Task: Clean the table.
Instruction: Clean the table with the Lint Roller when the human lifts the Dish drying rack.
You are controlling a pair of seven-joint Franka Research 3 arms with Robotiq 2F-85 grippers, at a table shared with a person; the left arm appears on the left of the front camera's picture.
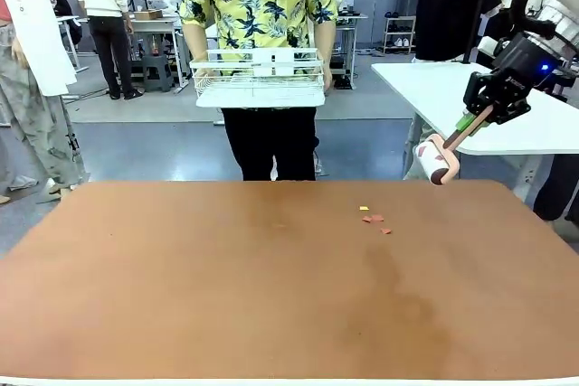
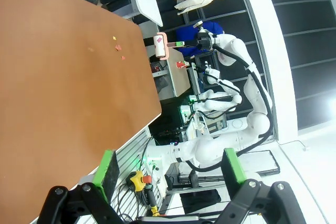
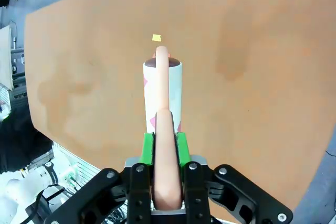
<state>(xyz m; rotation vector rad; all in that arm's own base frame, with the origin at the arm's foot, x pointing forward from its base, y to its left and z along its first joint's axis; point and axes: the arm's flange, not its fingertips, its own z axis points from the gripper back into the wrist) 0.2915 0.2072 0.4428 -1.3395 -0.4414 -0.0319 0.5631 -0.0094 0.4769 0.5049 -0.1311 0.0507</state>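
Observation:
The reddish-brown table point(image 1: 226, 287) carries a few small scraps point(image 1: 374, 219), one yellow and the others red, right of centre toward the far edge. My right gripper point(image 1: 470, 123) hangs above the far right corner, shut on the pink handle of a lint roller point(image 1: 436, 159) whose white head points down at the table. In the right wrist view the green pads of the right gripper point(image 3: 164, 148) clamp the handle, and the lint roller point(image 3: 163, 90) hovers just short of the yellow scrap point(image 3: 156, 38). My left gripper point(image 2: 169, 174) is open and holds nothing, off the side of the table point(image 2: 52, 77).
Across the table a person holds a white wire basket point(image 1: 259, 79) in both hands at waist height. A white-topped table point(image 1: 507, 97) stands behind the right arm. Other people and benches are farther back.

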